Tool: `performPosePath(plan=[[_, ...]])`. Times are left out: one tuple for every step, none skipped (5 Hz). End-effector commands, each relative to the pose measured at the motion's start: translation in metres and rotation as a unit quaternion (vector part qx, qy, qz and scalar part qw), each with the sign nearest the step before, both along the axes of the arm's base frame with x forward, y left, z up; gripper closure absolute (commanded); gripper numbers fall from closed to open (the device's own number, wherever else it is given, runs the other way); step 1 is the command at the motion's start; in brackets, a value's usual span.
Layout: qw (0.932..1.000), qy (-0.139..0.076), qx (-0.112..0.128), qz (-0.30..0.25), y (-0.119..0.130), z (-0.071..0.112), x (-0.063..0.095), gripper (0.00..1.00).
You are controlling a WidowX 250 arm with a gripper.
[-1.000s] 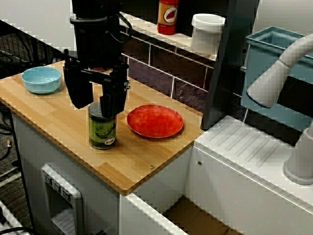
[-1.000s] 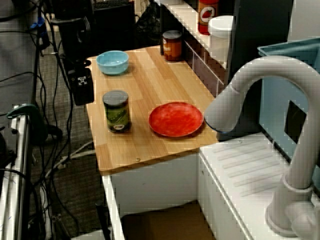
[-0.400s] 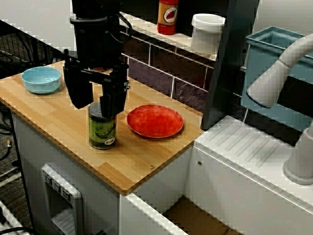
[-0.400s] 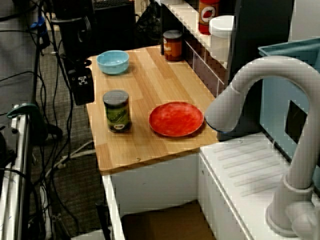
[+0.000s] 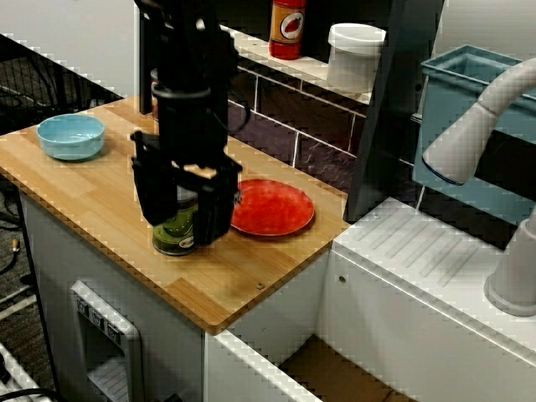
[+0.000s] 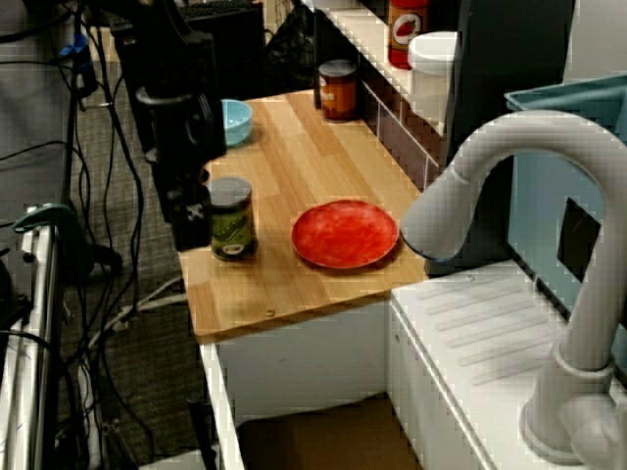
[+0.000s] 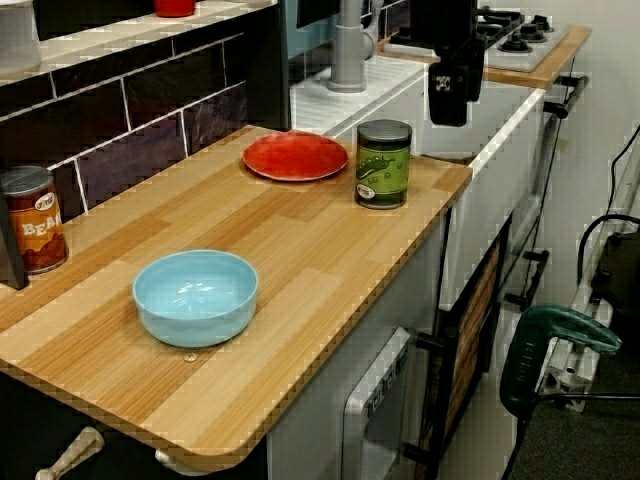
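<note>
Green label with a pale oval picture, dull metal lid and rim: the can [image 5: 174, 236] stands upright on the wooden counter [image 5: 92, 201], close to its front edge and not far from the corner at the sink end. The red plate [image 5: 276, 207] lies just beside it on the wall side. The view from the sink end shows a thin strip of wood between the two.

The black gripper [image 5: 182, 232] hangs low at the can's front-edge side. In the front view its two fingers [image 5: 151, 197] stand apart, and the can shows through the gap behind them. The view from the sink end and the view from the bowl end both put the gripper beside the can rather than around it, over the counter's lip, and no contact can be seen. How high its tips are against the lid is hard to tell.

Past the can, the counter ends in a rounded corner, and the white drainer [image 5: 435, 260] of the sink sits beyond that end. Toward the blue bowl [image 5: 71, 136] runs a long stretch of bare wood. A bean tin [image 7: 30, 220] stands against the dark tiled wall, well apart from the can. The grey faucet [image 6: 490, 176] arches over the sink, well apart from the gripper.
</note>
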State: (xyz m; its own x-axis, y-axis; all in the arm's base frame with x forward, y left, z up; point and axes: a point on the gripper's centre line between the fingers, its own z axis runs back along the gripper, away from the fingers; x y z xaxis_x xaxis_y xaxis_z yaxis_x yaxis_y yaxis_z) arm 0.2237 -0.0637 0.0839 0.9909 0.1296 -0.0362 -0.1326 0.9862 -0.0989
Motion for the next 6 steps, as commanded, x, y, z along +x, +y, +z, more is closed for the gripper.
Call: performPosePath(plan=[[0.999,-0.042,0.014,-0.008,-0.008,-0.034,0.012,0.0],[0.9991,-0.038,0.018,-0.001,-0.011,-0.044,0.014,0.0],[0.9995,-0.029,0.008,0.003,-0.017,-0.046,0.014,0.0],[0.9998,-0.017,0.008,-0.007,-0.032,-0.044,0.014,0.0],[0.9997,-0.01,0.016,-0.011,-0.037,-0.039,0.024,0.0],[0.9996,-0.013,0.013,-0.019,-0.038,-0.03,0.034,1.0]])
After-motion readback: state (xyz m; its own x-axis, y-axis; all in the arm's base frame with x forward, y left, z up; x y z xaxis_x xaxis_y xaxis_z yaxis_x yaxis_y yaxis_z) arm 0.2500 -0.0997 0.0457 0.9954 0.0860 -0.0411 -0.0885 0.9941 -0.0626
